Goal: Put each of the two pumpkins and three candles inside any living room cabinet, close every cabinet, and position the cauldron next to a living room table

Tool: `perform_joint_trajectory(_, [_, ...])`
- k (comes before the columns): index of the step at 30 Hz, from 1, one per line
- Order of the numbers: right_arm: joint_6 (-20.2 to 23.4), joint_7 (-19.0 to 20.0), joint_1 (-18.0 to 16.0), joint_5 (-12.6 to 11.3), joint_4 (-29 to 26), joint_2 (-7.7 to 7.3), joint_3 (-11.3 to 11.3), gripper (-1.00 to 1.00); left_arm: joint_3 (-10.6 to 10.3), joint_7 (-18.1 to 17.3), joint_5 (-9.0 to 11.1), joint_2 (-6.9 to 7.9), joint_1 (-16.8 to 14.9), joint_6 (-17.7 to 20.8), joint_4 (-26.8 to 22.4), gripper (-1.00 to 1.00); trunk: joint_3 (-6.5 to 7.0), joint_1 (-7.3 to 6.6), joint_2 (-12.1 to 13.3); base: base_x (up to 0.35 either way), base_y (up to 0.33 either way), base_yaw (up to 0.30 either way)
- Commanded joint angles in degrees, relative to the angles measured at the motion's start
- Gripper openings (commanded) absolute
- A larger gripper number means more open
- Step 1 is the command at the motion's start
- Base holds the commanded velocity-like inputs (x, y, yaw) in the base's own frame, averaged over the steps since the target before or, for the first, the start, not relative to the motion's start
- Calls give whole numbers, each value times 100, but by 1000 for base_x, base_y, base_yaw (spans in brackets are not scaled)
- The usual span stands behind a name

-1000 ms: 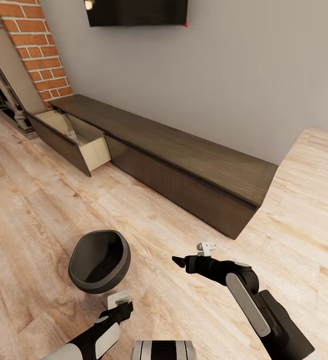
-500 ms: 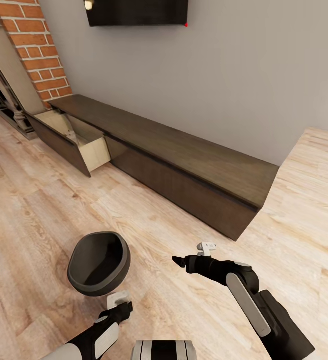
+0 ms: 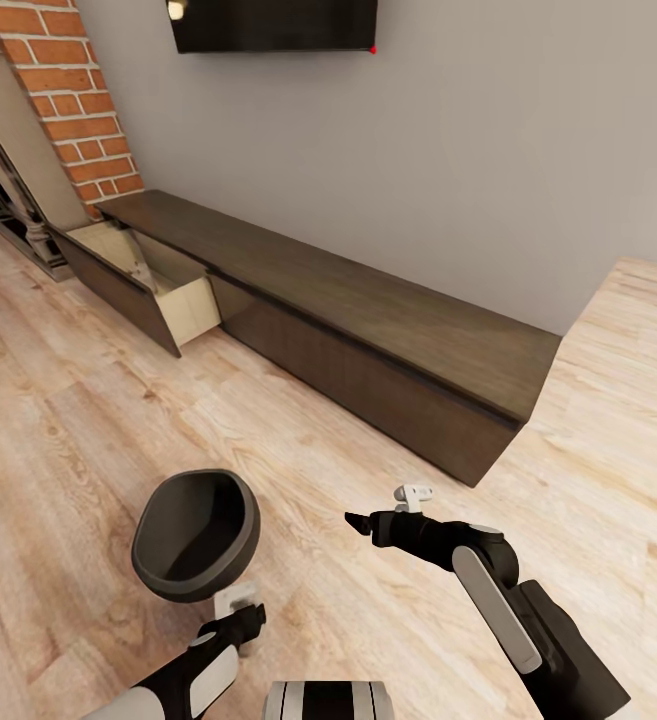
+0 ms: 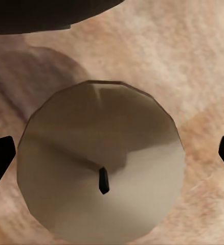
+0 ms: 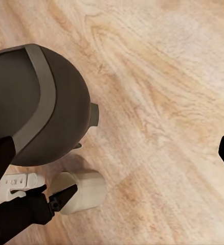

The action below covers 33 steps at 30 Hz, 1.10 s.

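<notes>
1. Left jaws (image 5: 66,195): spread, one dark finger (image 4: 0,161) at each side of the candle (image 4: 102,166) in the left wrist view, neither visibly pressing on it. In the right wrist view the fingertips reach the candle's near side.
2. Right jaws (image 3: 358,521): held out over bare floor (image 3: 88,420), nothing between them. In the right wrist view a dark fingertip sits at each side edge, so they stand apart.
3. Candle: a pale stub upright on the floor, wick up, just beside the cauldron (image 3: 196,533). In the head view it lies hidden under the left wrist.
4. Cauldron: a squat dark pot upright on the floor, mouth open and apparently empty, in front of the left arm and well apart from the cabinet (image 3: 368,330).
5. Cabinet: a long, low dark unit against the grey wall (image 3: 488,160). Its far-left drawer (image 3: 153,285) is pulled out, showing a pale interior; whether anything lies inside cannot be told. The other fronts look shut.
6. Step in hand (judged): picking up a candle with the left arm, for stowing in the open drawer.
7. Next move (judged): bring the left jaws down around the candle's sides, press them together and lift straight up, clear of the cauldron's wall; then carry it to the drawer. Closing off-centre could tip the stub.
8. Left to do (judged): shutting the drawer and placing the cauldron beside a table.
</notes>
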Motion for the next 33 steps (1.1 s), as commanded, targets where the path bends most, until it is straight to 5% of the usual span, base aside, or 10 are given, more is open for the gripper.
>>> perform_joint_trajectory(1, [19,21,-3,21,-3,-3,3,100,-49,33,54,4,-4,-27,-3,100,-4,-1,-2,17,0,0])
perform_joint_trajectory(17, [21,21,-3,21,-3,-3,3,100,-47,54,62,9,-4,-43,-3,100,-4,-1,-2,25,17,0])
perform_joint_trajectory(33, [21,21,-3,21,-3,-3,3,100,-44,50,56,4,-3,-39,6,100,-181,20,-12,0,0,0])
